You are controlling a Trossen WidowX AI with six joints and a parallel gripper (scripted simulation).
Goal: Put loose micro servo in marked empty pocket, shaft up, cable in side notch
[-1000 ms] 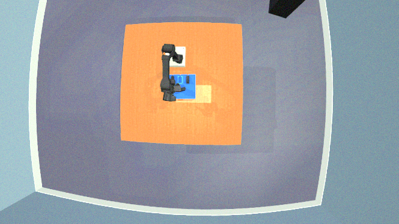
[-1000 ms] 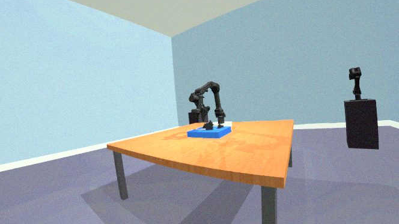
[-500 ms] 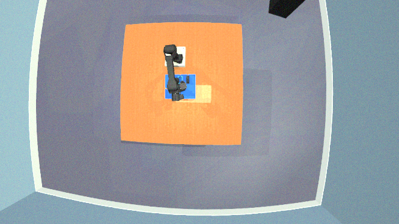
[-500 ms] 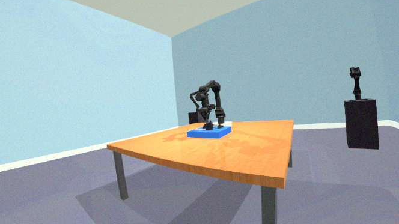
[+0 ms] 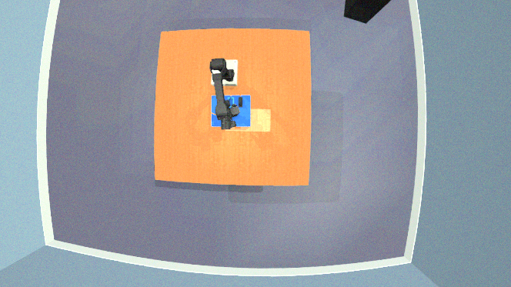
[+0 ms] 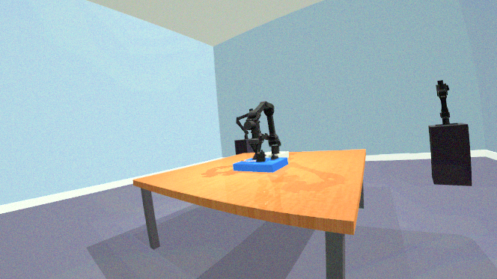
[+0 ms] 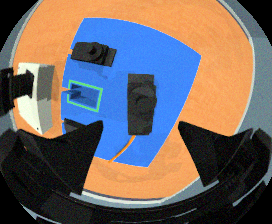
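Observation:
The loose black micro servo (image 7: 141, 107) (image 6: 260, 157) stands on the blue deck (image 7: 172, 65) (image 5: 244, 121) (image 6: 254, 167), away from the pocket, with its round output side seemingly up. Its orange cable (image 7: 122, 149) runs to the deck's edge. My gripper (image 7: 142, 124) is open and empty, above the deck; in the wrist view its fingertips stand left and right of the servo's cable end. The green pocket outline (image 7: 86, 84) surrounds an empty recess, its side notch toward the white base. In the top view the arm hides the loose servo.
A seated servo (image 7: 92, 53) (image 5: 240, 101) is on one side of the pocket; another (image 7: 73, 125) is partly behind the left finger. The white base block (image 7: 29, 110) (image 5: 234, 63) stands beside the deck. A pale patch (image 5: 262, 121) lies on the table (image 5: 277, 63).

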